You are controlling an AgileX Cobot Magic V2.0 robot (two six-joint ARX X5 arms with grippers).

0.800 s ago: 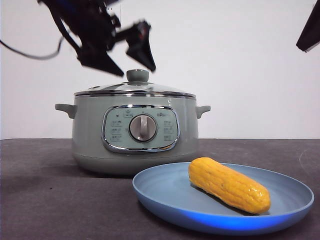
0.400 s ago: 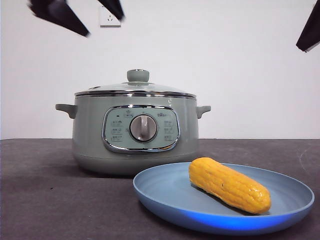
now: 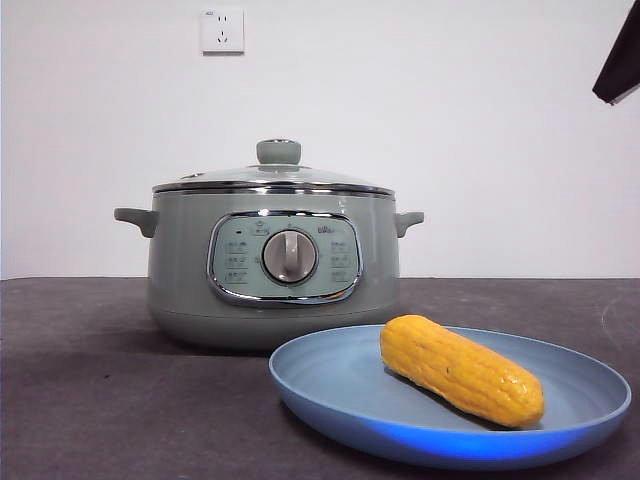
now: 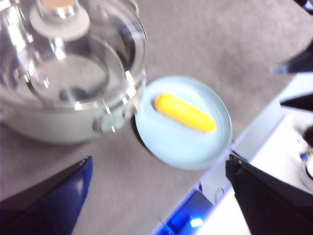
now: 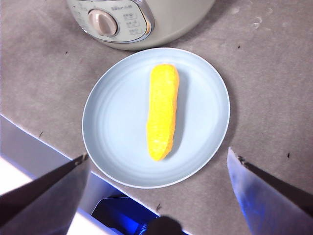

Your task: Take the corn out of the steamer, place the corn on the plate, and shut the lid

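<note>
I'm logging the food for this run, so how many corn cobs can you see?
1. The corn lies on the blue plate in front of the steamer. Through the glass lid the pot looks empty, though that view is blurred.

In the front view, the steamer (image 3: 274,265) stands on the table (image 3: 90,400), left of centre, with the lid (image 3: 272,176) seated on it. The plate (image 3: 330,385) lies on the table before the steamer and to its right, near its base. The corn (image 3: 461,369) lies on the plate. A wall socket (image 3: 222,30) sits on the wall behind, above the steamer.
</note>
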